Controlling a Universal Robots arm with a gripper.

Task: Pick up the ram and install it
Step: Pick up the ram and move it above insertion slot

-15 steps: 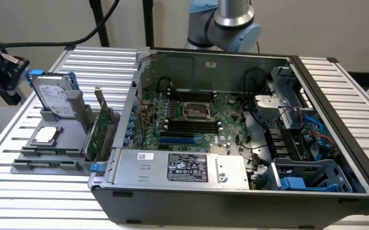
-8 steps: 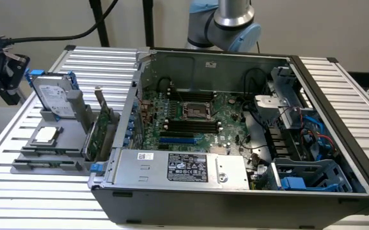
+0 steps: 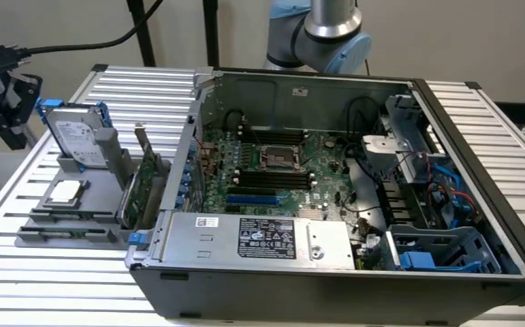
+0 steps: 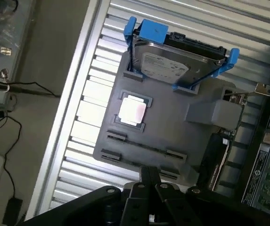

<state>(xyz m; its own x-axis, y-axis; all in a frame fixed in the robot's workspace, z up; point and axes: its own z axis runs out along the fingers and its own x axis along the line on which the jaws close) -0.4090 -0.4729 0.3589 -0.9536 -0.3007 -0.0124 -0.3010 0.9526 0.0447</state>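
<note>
I can't tell where the ram is; I cannot make out a green stick for certain anywhere. My gripper (image 4: 152, 182) hangs high above the grey parts holder (image 4: 182, 136), its dark fingers (image 4: 146, 176) pressed together with nothing visible between them. The holder (image 3: 35, 235) lies on the slatted table at the exterior view's left, and whether its long narrow slots (image 4: 139, 147) hold ram sticks I can't tell. To its right stands the open computer case (image 3: 335, 286), with the motherboard (image 3: 285, 160) and its row of black memory slots (image 3: 267, 180) exposed. The arm's upper joints (image 3: 335, 27) rise behind the case.
On the holder stand a silver hard drive with blue rails (image 4: 172, 63), a square processor chip (image 4: 132, 110) and a tall green expansion card (image 3: 144, 184). Cables (image 4: 12, 89) trail over the floor beside the table. The power supply (image 3: 262, 238) fills the case's front.
</note>
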